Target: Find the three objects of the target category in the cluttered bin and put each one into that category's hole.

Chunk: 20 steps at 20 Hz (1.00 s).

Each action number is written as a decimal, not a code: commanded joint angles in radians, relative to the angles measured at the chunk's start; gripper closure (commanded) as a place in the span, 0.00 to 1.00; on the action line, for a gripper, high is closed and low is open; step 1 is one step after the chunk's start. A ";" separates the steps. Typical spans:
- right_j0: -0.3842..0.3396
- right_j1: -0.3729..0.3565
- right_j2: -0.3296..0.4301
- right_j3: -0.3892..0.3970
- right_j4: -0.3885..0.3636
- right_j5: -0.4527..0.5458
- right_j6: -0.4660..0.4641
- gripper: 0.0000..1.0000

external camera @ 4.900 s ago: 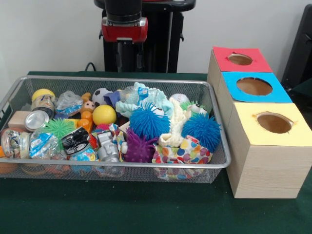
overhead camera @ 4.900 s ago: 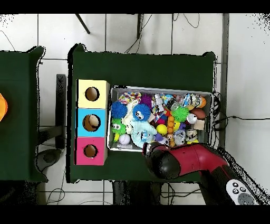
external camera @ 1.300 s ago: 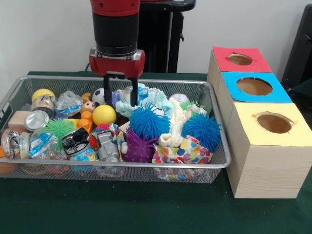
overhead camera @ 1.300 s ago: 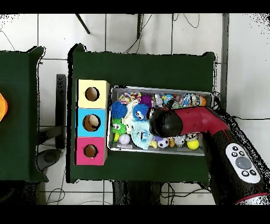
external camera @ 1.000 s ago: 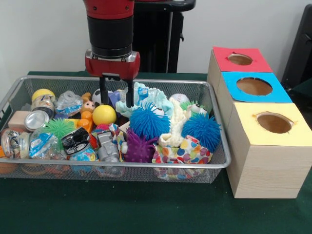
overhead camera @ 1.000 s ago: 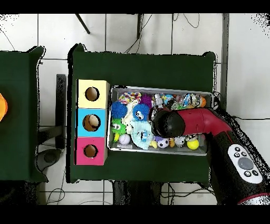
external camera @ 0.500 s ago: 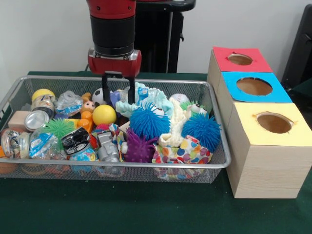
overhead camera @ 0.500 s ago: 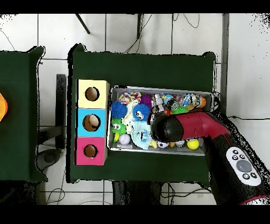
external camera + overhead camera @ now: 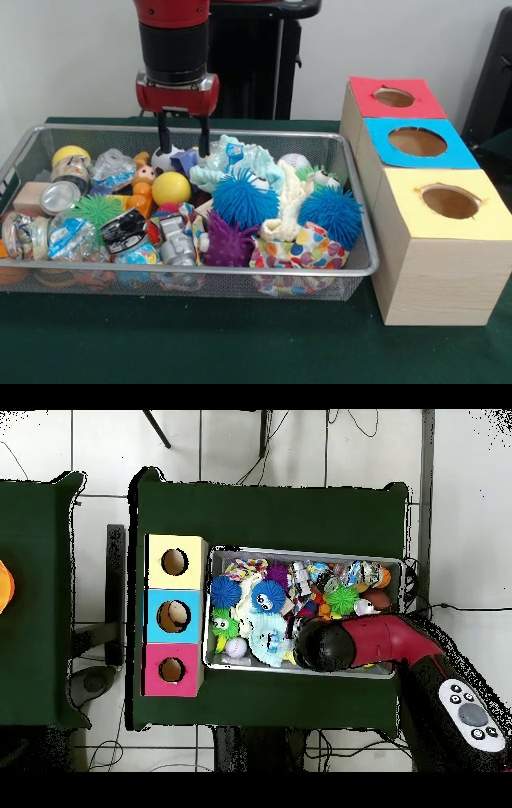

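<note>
Front view: the pincer [image 9: 183, 146] hangs spread and empty over the far side of the wire-mesh bin [image 9: 240, 270], its tips just above a soccer ball [image 9: 163, 158]. A polka-dot cloth [image 9: 300, 249] lies at the bin's near right, below two blue spiky balls [image 9: 244, 198]. The yellow-surround hole [image 9: 450, 202] sits nearest on the wooden box, right of the bin.

Overhead view: the red arm [image 9: 370, 646] covers the bin's lower right part on the green tabletop [image 9: 270, 514]; the pincer is hidden.
</note>
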 commanded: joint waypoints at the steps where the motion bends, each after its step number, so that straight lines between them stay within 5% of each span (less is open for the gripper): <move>1: -0.048 0.056 0.013 0.011 -0.078 -0.046 -0.167 0.00; 10: -0.003 0.240 -0.037 -0.095 -0.193 -0.150 -0.073 0.00; 20: 0.018 0.243 -0.057 -0.098 -0.202 -0.167 -0.049 0.00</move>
